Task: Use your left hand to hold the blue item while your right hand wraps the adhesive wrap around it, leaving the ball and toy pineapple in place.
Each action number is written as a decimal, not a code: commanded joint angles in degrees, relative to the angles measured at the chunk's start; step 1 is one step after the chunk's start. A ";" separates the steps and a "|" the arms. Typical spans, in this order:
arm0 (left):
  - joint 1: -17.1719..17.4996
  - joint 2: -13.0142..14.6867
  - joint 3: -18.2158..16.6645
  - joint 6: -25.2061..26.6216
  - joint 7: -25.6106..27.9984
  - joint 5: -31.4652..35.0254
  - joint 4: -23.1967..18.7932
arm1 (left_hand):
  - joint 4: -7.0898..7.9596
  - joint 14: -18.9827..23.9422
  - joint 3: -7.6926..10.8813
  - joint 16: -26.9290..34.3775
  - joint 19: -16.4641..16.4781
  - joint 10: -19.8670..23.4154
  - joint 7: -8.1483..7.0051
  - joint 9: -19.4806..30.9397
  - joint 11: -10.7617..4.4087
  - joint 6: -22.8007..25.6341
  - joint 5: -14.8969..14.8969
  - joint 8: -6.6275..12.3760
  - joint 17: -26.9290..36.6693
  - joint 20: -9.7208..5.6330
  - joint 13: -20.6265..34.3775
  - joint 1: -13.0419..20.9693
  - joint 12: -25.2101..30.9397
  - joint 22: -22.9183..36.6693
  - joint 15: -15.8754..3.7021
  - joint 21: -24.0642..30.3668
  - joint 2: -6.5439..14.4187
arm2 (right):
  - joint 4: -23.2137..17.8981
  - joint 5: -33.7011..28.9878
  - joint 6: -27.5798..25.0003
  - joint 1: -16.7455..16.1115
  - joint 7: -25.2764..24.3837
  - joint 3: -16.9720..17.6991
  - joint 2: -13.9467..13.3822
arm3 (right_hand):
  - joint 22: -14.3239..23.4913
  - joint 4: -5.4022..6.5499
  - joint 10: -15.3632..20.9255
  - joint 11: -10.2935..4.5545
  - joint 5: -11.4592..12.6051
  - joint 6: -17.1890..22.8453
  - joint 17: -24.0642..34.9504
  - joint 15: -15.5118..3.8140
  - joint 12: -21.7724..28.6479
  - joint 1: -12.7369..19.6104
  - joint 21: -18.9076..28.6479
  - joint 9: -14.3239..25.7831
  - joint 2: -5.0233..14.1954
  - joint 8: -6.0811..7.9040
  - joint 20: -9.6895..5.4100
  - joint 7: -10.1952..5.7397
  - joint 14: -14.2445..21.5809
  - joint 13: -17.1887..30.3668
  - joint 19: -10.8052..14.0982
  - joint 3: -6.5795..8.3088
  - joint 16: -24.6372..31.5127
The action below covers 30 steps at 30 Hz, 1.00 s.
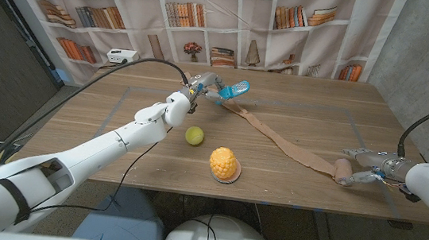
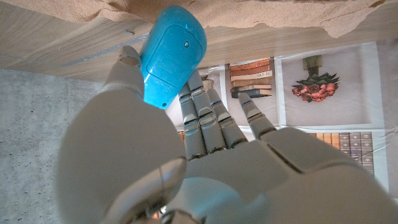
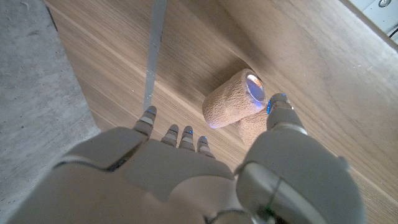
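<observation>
Your left robot hand (image 1: 202, 85) holds the blue item (image 1: 234, 89) aloft; your right robot hand (image 1: 369, 168), fingers apart and empty, sits just beside the wrap roll (image 1: 342, 173), whose strip trails leftward to the item.

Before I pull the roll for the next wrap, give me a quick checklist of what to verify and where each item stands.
1. Left hand holds the blue item: ok, fingers are closed around it and it is up off the table.
2. Wrap strip runs from the blue item to the roll: ok, unbroken, lying along the table.
3. Right hand has the roll: not ok; the roll lies on the table, fingers beside it, firm grip not shown.
4. Ball clear of the strip: ok.
5. Toy pineapple clear of the strip: ok.
</observation>
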 commanded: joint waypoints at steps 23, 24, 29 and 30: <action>-0.58 -0.38 0.45 -0.49 -0.71 -0.41 1.07 | 0.29 3.61 0.10 -0.29 -0.26 8.59 -9.72 0.29 -8.52 10.01 0.23 7.39 0.38 0.12 10.88 9.31 0.33 0.27 -3.67 -0.05 9.89 | 3.17 -0.94 -1.79 1.65 -0.82 -2.99 -3.09 | 0.25 0.14 4.93 -1.05 0.89 -4.56 0.20 -0.47 2.13 1.97 0.48 0.25 -0.24 0.63 0.10 0.41 -3.78 0.31 0.73 0.28 0.69; -0.57 -0.41 0.44 -0.50 -0.70 -0.47 1.10 | 0.30 3.63 0.08 -0.29 -0.29 8.60 -9.73 0.29 -8.52 10.00 0.23 7.39 0.40 0.16 10.90 9.30 0.33 0.27 -3.67 -0.06 9.90 | 3.21 -0.92 -1.92 1.67 -0.73 -3.07 -3.17 | 0.25 0.15 5.14 -1.11 0.90 -4.56 0.19 -0.45 2.20 2.02 0.48 0.25 -0.24 0.65 0.10 0.41 -3.76 0.33 0.75 0.28 0.71; -0.63 -0.45 0.53 -0.47 -0.71 -0.43 1.22 | 0.35 3.74 0.03 -0.28 -0.24 8.65 -9.70 0.29 -8.47 10.15 0.22 7.45 0.48 0.10 10.88 9.25 0.29 0.27 -3.65 -0.05 9.94 | 3.45 -0.41 -1.77 1.61 -0.81 -3.08 -3.52 | 0.24 0.17 6.36 -1.34 0.97 -4.39 0.19 -0.58 2.58 2.36 0.47 0.25 -0.20 0.80 0.13 0.20 -3.72 0.41 0.82 0.35 0.76; -0.63 -0.50 0.53 -0.48 -0.70 -0.49 1.28 | 0.36 3.76 0.02 -0.27 -0.26 8.66 -9.63 0.29 -8.47 10.13 0.22 7.44 0.49 0.12 10.89 9.24 0.30 0.27 -3.64 -0.05 9.94 | 3.51 -0.20 -1.68 1.62 -0.79 -3.06 -3.59 | 0.24 0.18 6.60 -1.40 0.99 -4.39 0.19 -0.55 2.66 2.42 0.47 0.25 -0.20 0.82 0.13 0.20 -3.65 0.43 0.84 0.36 0.80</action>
